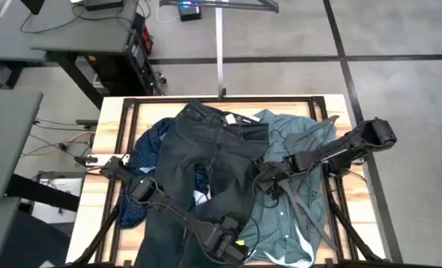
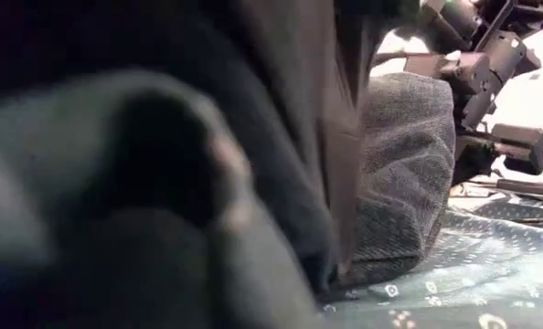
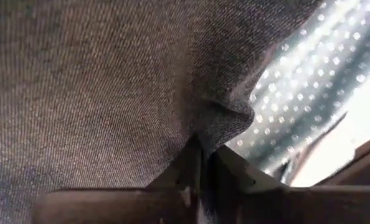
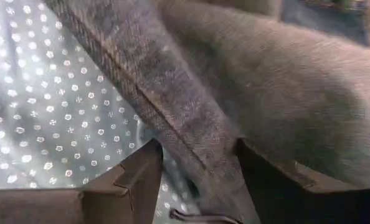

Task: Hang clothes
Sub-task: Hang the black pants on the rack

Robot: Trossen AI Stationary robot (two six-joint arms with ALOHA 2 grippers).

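clothes heaped mid-frame on the table (image 1: 109, 119) in the high view. at left: navy dotted shirt (image 1: 148, 149), mostly buried, peeking out beside the left arm. at centre: charcoal jeans (image 1: 206, 156), waistband toward the top edge, legs trailing to the bottom edge. left gripper (image 1: 228, 240) low at bottom centre on a jeans leg; in its wrist view, fingers (image 3: 191, 168) nearly closed, pinching a denim fold (image 3: 219, 118). right of centre: right gripper (image 1: 269, 179) at the jeans' edge, fingers (image 4: 135, 174) apart to a middling gap, straddling a denim seam strip (image 4: 172, 124) without clamping it. at right: teal-green shirt (image 1: 295, 216) spread flat under that arm, dark hanger (image 1: 310, 138) lying on it near the upper part.

likely risks: thin pinch slipping under the denim's weight; dotted cloth just beside the fold getting dragged along; right fingers closing on shirt fabric beneath the seam, lifting two garments together.
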